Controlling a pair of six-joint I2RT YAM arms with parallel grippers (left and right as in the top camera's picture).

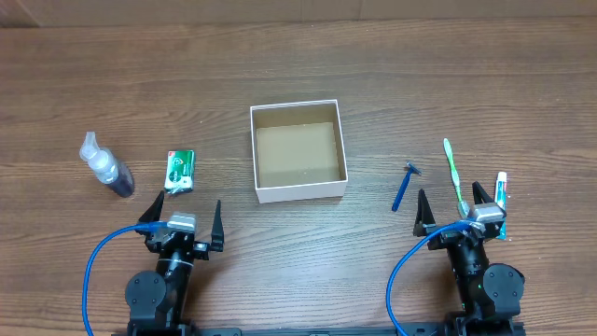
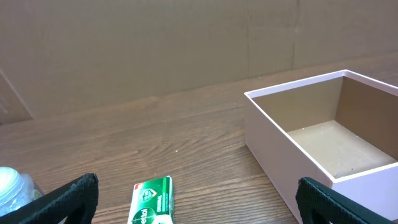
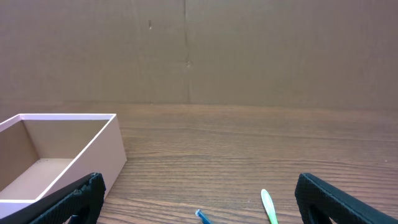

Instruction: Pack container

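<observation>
**Surface survey: container open, both hands unloaded**

We find the container (image 1: 300, 191) at the middle of the wooden surface (image 1: 187, 84), standing upright with its brown floor bare and its white walls square to the near edge.

To the left of it lies a green packet (image 1: 180, 172), near the box but apart from it. Further left lies a clear spray bottle (image 1: 107, 170) on its side. To the right lies a blue razor (image 1: 404, 188), then a green toothbrush (image 1: 454, 175), then a small tube (image 1: 502, 194) at the far right. All three are well apart from the box.

The left hand (image 1: 184, 213) sits at the near edge with its fingers spread wide and nothing between them. The packet lies just beyond its left finger.

The right hand (image 1: 451, 201) is likewise spread wide and grips nothing. The toothbrush handle runs in between its fingers, and we cannot tell whether it touches the hand. The razor lies between the right hand and the box.

Differences between views:
- **Overhead view:** it alone shows the tube and the whole layout.
- **Left wrist view:** it shows the box's near corner and inner walls at low angle, the packet's printed face (image 2: 151, 200) and the bottle's cap at the left margin. Behind these stands a cardboard backdrop (image 2: 186, 43), barely seen from above.
- **Right wrist view:** it catches only the box's right-hand wall (image 3: 93, 155), the toothbrush tip and a sliver of razor at the bottom edge.
</observation>
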